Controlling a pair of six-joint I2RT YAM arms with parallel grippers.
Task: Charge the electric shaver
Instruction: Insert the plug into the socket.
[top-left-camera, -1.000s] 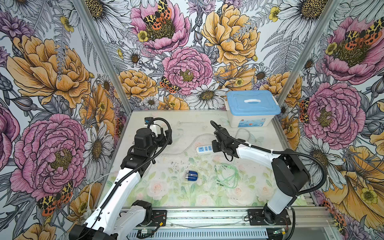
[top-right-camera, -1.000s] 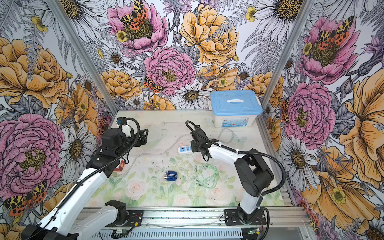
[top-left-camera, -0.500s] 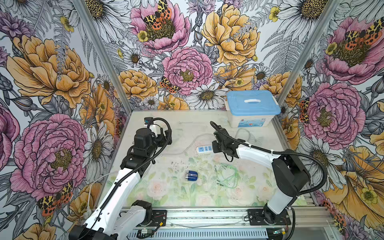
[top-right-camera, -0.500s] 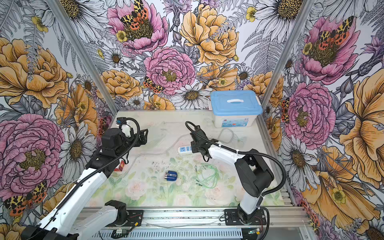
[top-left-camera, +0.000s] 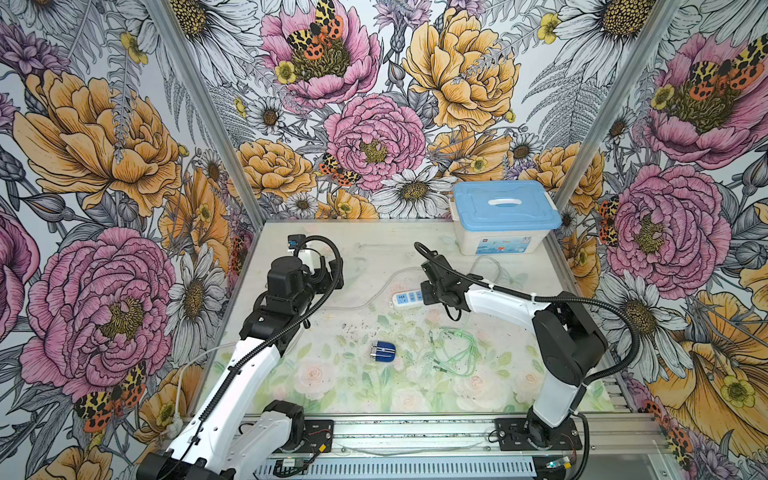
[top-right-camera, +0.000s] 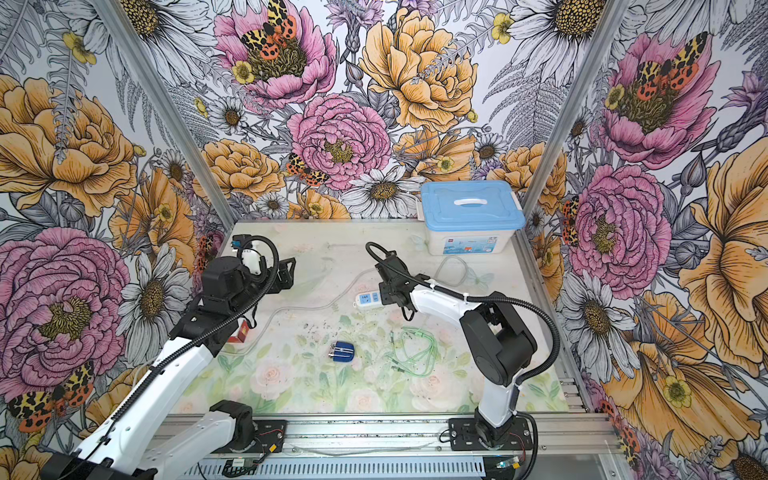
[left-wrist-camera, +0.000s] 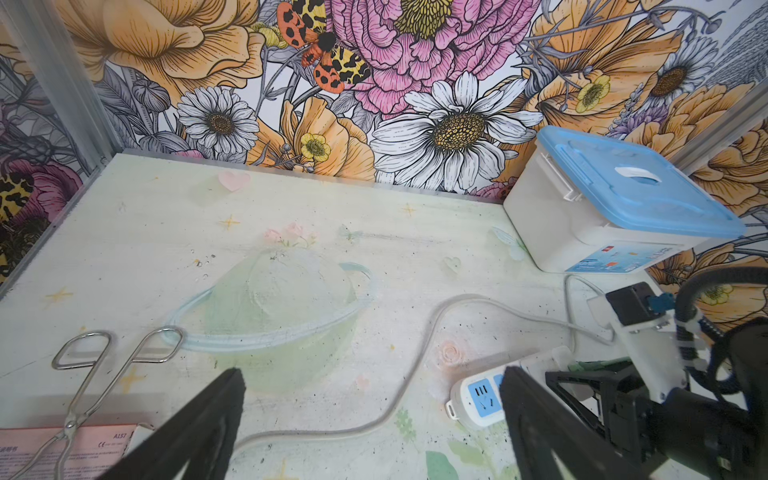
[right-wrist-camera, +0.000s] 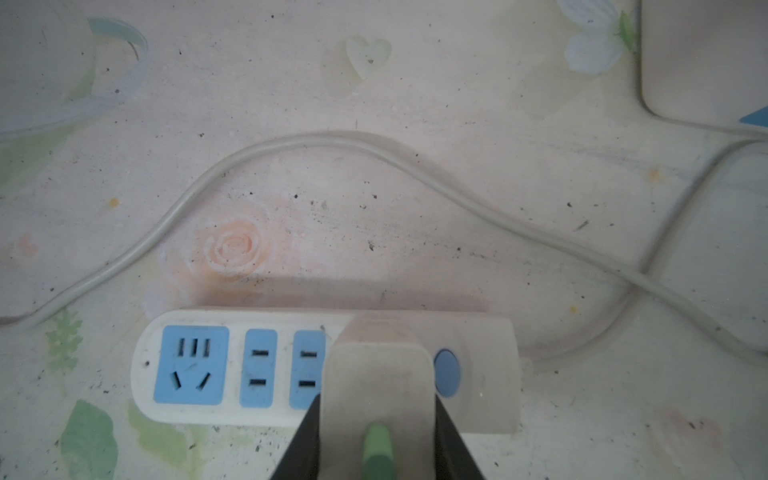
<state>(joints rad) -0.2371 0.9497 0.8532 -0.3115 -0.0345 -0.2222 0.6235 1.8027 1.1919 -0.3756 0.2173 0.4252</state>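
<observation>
- Electric shaver (top-left-camera: 382, 351): lies on the table in the lower centre of both top views. It is in neither gripper and well apart from both.
- Right gripper (right-wrist-camera: 377, 401): clamped on the white cube charger (right-wrist-camera: 376, 370), which stands on the power strip (right-wrist-camera: 199, 365) beside its round blue button. A green plug (right-wrist-camera: 377, 451) sticks out of the charger. Cannot tell if the prongs are fully seated.
- Left gripper (left-wrist-camera: 372, 376): jaws spread wide, nothing between them, hovering left of centre in the top views.
- Handling, my guess: the shaver is small, hard-shelled and probably light. Its rounded smooth body could slip or roll. Best pinched across the blue middle, clear of the silver ribbed end. Charging port not visible.
- Green cable (top-left-camera: 453, 353): limp tangle near the shaver, to its right.
- Table (top-left-camera: 332, 399): flat, pale floral print, speckled with dark marks.
- Room: flowered walls on three sides. Blue-lidded box (top-left-camera: 505, 210) upper right. Metal tongs (left-wrist-camera: 83, 374) lie with their tips over a pink leaflet (left-wrist-camera: 50, 449).
</observation>
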